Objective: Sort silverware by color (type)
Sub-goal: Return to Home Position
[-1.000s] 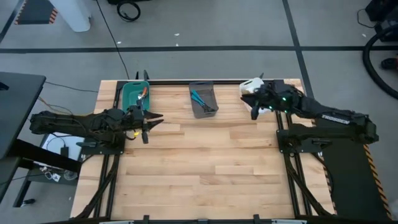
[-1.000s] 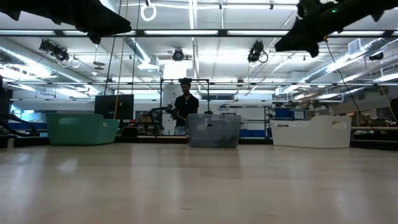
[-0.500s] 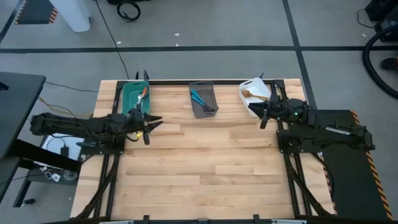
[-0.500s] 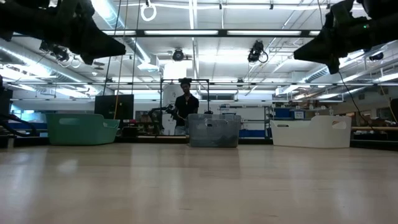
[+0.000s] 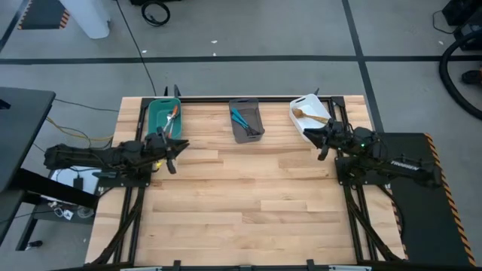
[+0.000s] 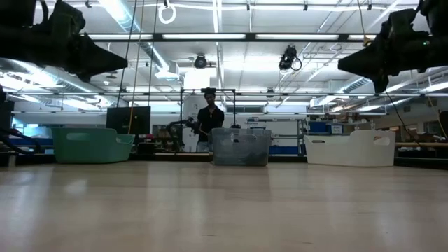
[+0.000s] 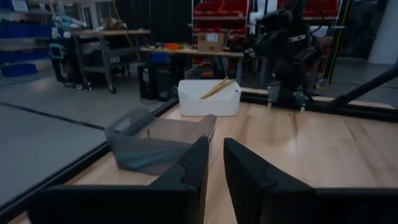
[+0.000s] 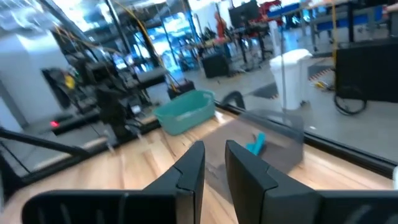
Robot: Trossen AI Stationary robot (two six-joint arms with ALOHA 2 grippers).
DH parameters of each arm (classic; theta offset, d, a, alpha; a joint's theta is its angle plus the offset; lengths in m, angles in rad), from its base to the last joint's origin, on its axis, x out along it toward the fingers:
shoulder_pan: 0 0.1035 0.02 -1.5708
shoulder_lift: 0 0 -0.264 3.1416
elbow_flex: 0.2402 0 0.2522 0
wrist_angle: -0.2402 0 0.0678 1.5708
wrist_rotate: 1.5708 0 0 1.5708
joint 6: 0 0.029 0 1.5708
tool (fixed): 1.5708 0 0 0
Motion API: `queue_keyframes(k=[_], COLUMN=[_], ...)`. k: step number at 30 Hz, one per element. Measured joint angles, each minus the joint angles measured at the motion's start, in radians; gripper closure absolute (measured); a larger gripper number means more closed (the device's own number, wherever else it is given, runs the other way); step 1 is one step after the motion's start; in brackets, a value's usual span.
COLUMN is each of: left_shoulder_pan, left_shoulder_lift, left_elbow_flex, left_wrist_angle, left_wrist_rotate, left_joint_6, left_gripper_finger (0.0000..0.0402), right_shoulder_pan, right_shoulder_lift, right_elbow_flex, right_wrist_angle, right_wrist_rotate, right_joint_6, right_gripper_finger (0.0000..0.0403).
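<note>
Both arms have drawn back toward their own sides: the right gripper point(image 5: 321, 141), over the white bin point(image 5: 301, 105) a second ago, now hangs at the table's right edge just short of it, and the left gripper point(image 5: 173, 147) has slid back toward the left edge. Each has its fingers drawn nearly together with only a slim gap and nothing between them. No fork is left on the table point(image 5: 248, 196). The orange forks point(image 5: 172, 114) lie lengthwise in the teal bin point(image 5: 155, 120), nearest the left gripper. The blue forks point(image 5: 242, 119) are in the grey bin point(image 5: 256, 105) between the arms. The tan spoons point(image 5: 314, 116) lie slantwise in the white bin, just beyond the right gripper. Sorting looks finished. The top is pale wood planks, and a person point(image 6: 209, 119) stands in the workshop behind.
</note>
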Motion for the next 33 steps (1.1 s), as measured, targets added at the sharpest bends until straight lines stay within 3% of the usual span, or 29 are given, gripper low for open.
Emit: queue_keyframes(k=[8,14,21,33], left_shoulder_pan=[-0.001,-0.001,-0.001,0.000], left_shoulder_lift=[-0.145,-0.203,-0.208,-0.206], left_elbow_flex=[-0.061,-0.087,-0.089,-0.090], left_wrist_angle=[-0.024,-0.052,-0.055,-0.063], left_wrist_rotate=[0.008,0.025,0.045,0.047], left_joint_6=[0.047,0.068,0.066,0.073], left_gripper_finger=[0.0362,0.0363,0.0363,0.0363], right_shoulder_pan=[0.000,0.000,0.003,0.003], right_shoulder_lift=[-0.084,-0.084,-0.083,-0.079], right_elbow_flex=[-0.052,-0.115,-0.116,-0.116], right_wrist_angle=[0.095,0.197,0.193,0.114], right_wrist_rotate=[-0.104,-0.072,-0.098,-0.122], right_joint_6=[0.010,0.024,0.036,0.217], right_gripper_finger=[0.0331,0.0331,0.0331,0.0331])
